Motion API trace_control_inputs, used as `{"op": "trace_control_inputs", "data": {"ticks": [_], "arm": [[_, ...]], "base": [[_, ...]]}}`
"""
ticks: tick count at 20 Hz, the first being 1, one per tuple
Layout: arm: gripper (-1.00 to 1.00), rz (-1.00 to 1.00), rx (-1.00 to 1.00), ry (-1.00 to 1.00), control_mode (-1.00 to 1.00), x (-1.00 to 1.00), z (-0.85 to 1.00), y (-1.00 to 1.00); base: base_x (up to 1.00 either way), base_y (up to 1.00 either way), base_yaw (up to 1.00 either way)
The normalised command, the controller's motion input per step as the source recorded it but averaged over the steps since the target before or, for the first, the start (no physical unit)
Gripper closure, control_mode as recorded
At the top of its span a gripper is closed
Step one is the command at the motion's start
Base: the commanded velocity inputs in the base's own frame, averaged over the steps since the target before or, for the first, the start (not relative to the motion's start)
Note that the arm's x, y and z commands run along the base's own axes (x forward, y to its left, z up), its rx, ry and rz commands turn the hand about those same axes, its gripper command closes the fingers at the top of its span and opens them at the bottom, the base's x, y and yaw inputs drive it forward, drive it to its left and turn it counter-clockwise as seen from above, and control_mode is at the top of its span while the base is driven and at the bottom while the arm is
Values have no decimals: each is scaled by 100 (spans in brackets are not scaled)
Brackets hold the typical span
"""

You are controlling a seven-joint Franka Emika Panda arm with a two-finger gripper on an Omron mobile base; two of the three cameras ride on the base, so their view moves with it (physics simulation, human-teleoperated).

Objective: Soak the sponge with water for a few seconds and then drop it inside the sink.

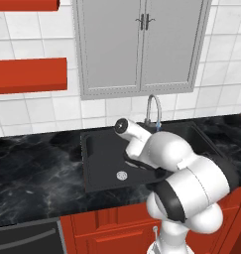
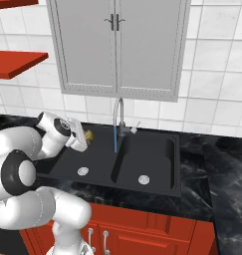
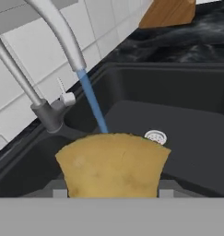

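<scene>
My gripper (image 2: 82, 137) is shut on the yellow-tan sponge (image 2: 88, 135) and holds it above the left basin of the black sink (image 2: 151, 185). In the hand view the sponge (image 3: 111, 165) sits between the fingers of the gripper (image 3: 112, 191). Blue water (image 3: 92, 102) runs from the curved grey faucet (image 3: 58, 28) and drops out of sight behind the sponge's top edge. In the right base view the water (image 2: 115, 138) falls a little to the right of the sponge. I cannot tell whether it touches the sponge. In the left base view my arm covers much of the sink (image 1: 99, 158).
Round silver drains (image 2: 83, 171) (image 2: 143, 179) lie in both basins. The faucet's lever (image 3: 62, 97) stands beside its base. A wooden board (image 3: 171, 13) leans at the counter's far end. Black marble counter (image 1: 32, 173) surrounds the sink, with grey wall cabinets (image 2: 117, 45) and red shelves (image 1: 28, 75) above.
</scene>
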Motion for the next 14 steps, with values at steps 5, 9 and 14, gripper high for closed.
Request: {"op": "trace_control_inputs", "data": {"ticks": [5,9,14], "arm": [[100,-4,0,1,-100,-5,14,-30],[100,-4,0,6,-100,-17,17,-29],[100,-3,0,9,-100,-19,5,-26]], "base": [[0,0,0],[0,0,0],[0,0,0]]}}
